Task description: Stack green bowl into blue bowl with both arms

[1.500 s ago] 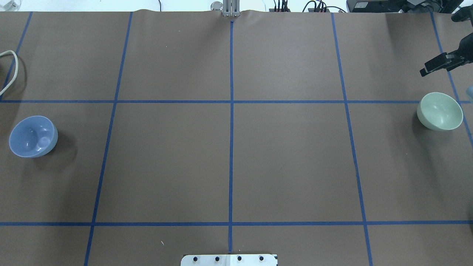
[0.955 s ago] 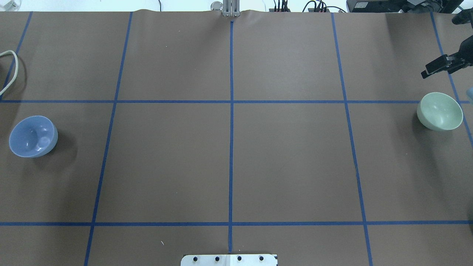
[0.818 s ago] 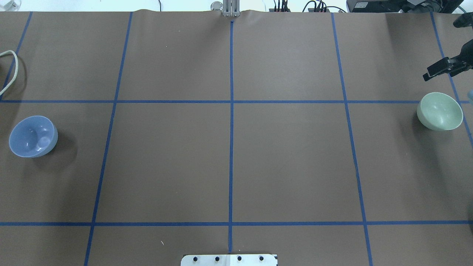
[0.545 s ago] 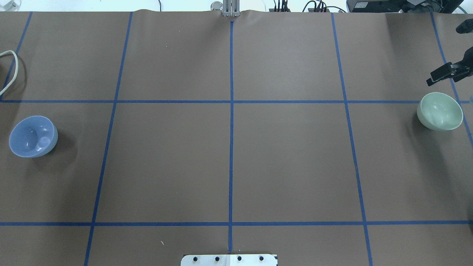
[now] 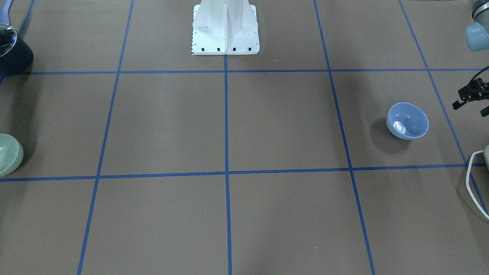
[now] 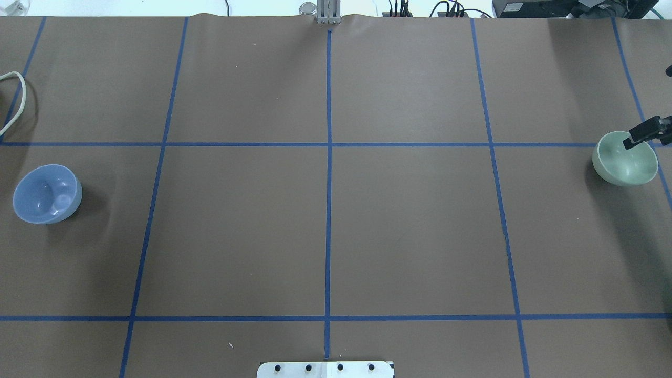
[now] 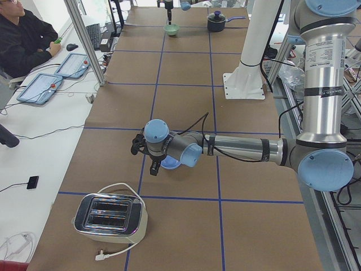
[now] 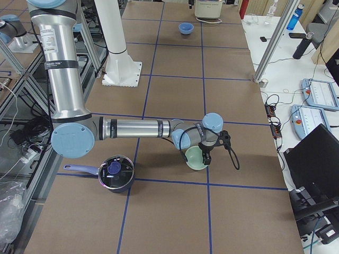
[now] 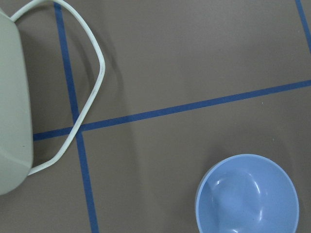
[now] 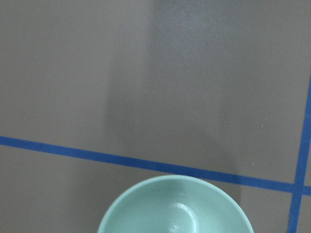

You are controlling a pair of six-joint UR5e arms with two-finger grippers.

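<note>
Counter (image 6: 409, 226) carries both bowls upright at opposite ends, well apart. Left arm (image 7: 242, 148) hovers by the blue bowl (image 6: 47, 193), right arm (image 8: 137, 128) over the green bowl (image 6: 622, 163). Right fingers (image 6: 641, 132) overlap its rim; left fingers (image 5: 462, 99) hang near the blue one. Both grippers are wide open.

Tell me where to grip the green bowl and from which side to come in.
Take the green bowl by its rim, straight down from above, one of the jaws inside the wall and one outside. It stands upright, mouth open and empty; its outside is round and glossy, so a grip across the body would likely slip.
</note>
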